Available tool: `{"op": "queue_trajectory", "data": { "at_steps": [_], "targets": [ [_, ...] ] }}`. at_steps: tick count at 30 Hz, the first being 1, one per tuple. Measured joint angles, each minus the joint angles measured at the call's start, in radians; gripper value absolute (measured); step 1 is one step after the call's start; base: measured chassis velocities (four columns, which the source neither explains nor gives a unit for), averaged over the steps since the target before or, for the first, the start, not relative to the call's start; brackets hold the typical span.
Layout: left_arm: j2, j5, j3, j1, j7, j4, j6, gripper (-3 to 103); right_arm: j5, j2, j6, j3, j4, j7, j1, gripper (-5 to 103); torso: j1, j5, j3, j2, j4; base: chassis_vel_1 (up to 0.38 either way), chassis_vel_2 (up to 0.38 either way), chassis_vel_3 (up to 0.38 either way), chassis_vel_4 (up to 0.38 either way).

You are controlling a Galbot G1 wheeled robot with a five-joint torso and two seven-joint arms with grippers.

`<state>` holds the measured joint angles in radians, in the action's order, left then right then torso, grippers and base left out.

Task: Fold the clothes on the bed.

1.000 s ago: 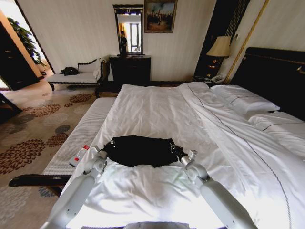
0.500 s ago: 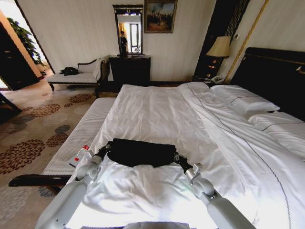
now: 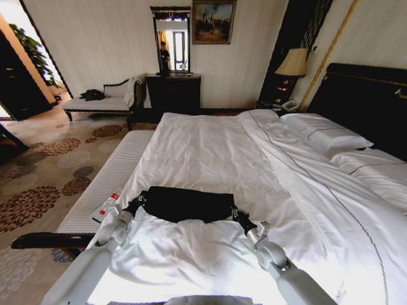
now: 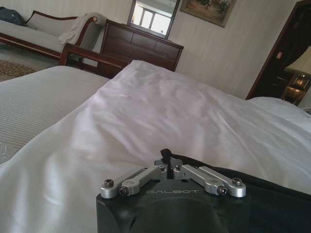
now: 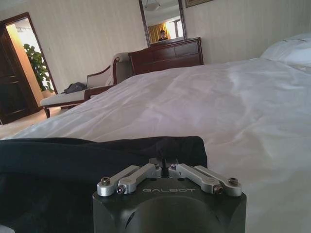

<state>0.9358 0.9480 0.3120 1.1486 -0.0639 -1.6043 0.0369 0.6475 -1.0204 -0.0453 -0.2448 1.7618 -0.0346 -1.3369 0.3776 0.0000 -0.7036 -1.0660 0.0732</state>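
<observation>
White sheets and duvet of the bed (image 3: pixel 210 152) fill the middle of the head view, pillows at right. At upper left stand a bench (image 3: pixel 98 105) and a dark dresser (image 3: pixel 173 93). Low centre lies the clothes (image 3: pixel 186 203), a black folded strip. Left gripper (image 3: pixel 137 204) pinches its left end, right gripper (image 3: pixel 238 216) its right end, both narrow. A clear plastic item with red parts sits lower left.
</observation>
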Motion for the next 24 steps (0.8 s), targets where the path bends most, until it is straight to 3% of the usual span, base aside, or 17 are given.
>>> {"op": "queue_trajectory", "data": {
  "at_steps": [24],
  "targets": [
    [-0.012,-0.062,-0.018,0.042,-0.035,-0.036,-0.010,0,-0.025,-0.006,-0.023,-0.019,-0.012,0.017,-0.046,1,0.000,-0.0001,0.000,0.000,0.0002,0.000,0.000,0.000,0.000]
  ]
}}
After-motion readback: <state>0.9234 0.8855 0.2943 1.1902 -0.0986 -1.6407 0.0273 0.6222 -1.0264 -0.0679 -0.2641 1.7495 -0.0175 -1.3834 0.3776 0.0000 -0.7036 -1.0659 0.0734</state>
